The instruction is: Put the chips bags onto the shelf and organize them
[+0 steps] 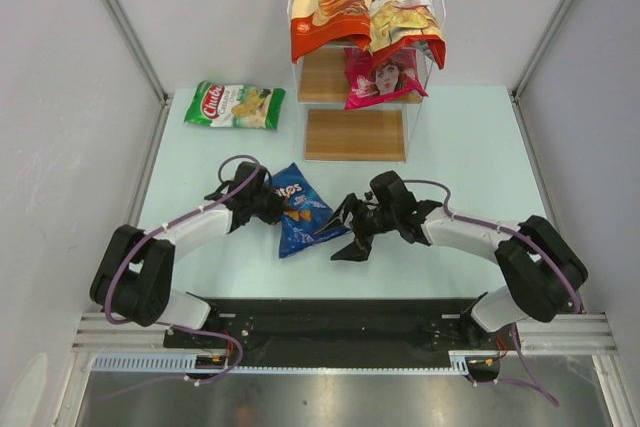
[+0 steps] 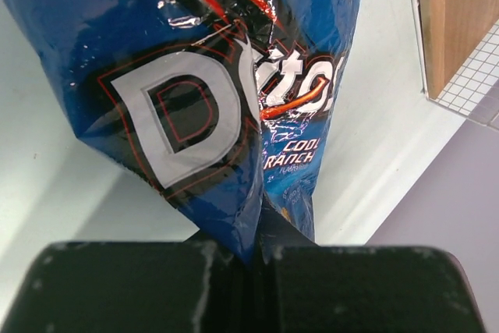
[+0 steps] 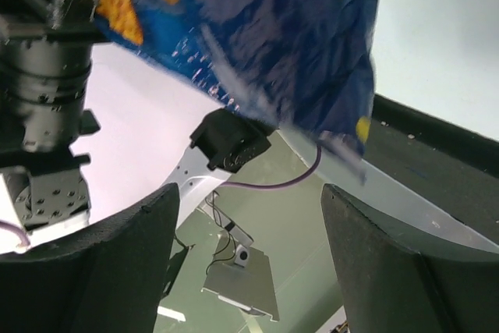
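Item 1, blue Doritos bag (image 1: 298,209): not yet shelved. It sits over the table (image 1: 460,177) between my two arms, in front of the shelf (image 1: 355,135). My left gripper (image 1: 268,203) is clenched on one edge of it. The left wrist view shows the foil pinched into the seam between the pads, with the logo face fanning out beyond them. I read the edge grip as deliberate, since it leaves the body of the bag free to be received or steered. The bag appears lifted clear of the surface, though I cannot be sure. My right gripper (image 1: 345,235) is spread wide and holds nothing. It waits just beside the bag's right-hand edge, probably to take the handover or steady the bag. Its wrist view is blurred, and the bag looks to be ahead of the fingers rather than between them. Item 2, orange-and-cream bag (image 1: 333,2): top tier, left, drooping over the front. Item 3, red Chuba bag (image 1: 405,12): top tier, right, touching item 2. Item 4, pink Real bag (image 1: 385,77): middle tier, tilted, under item 3. Item 5, green Chuba bag (image 1: 235,104): flat on the table left of the shelf, well apart from both grippers. Tally, by my judgement: three shelved and two outstanding, with the bare lowest board the likely slot.
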